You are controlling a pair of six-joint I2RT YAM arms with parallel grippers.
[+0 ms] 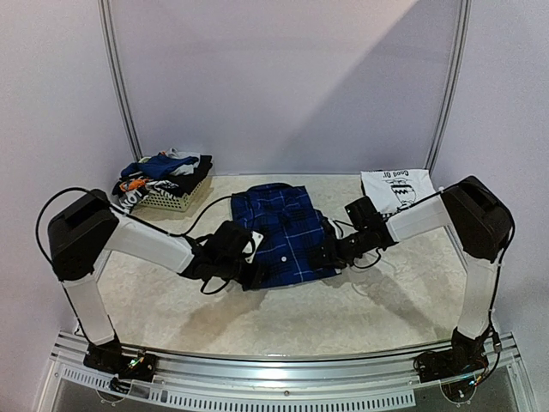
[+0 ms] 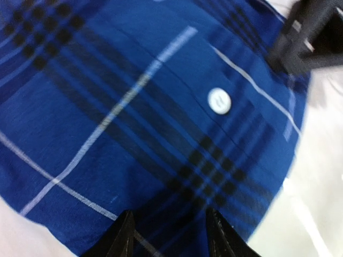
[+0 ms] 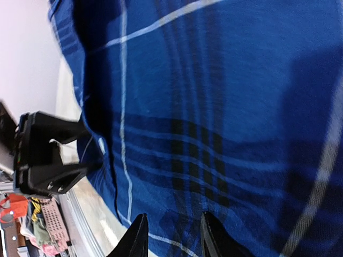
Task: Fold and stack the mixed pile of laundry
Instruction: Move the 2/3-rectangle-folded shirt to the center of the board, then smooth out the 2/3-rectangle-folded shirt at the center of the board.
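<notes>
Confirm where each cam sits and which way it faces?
Top external: above and behind the robot, facing the table; left arm, right arm, plaid shirt, basket.
Left wrist: on left arm, looking down at the shirt; left hand at bottom.
Right wrist: on right arm, looking across the shirt; right hand at bottom.
Shared: all see the shirt; each wrist view catches the opposite hand.
</notes>
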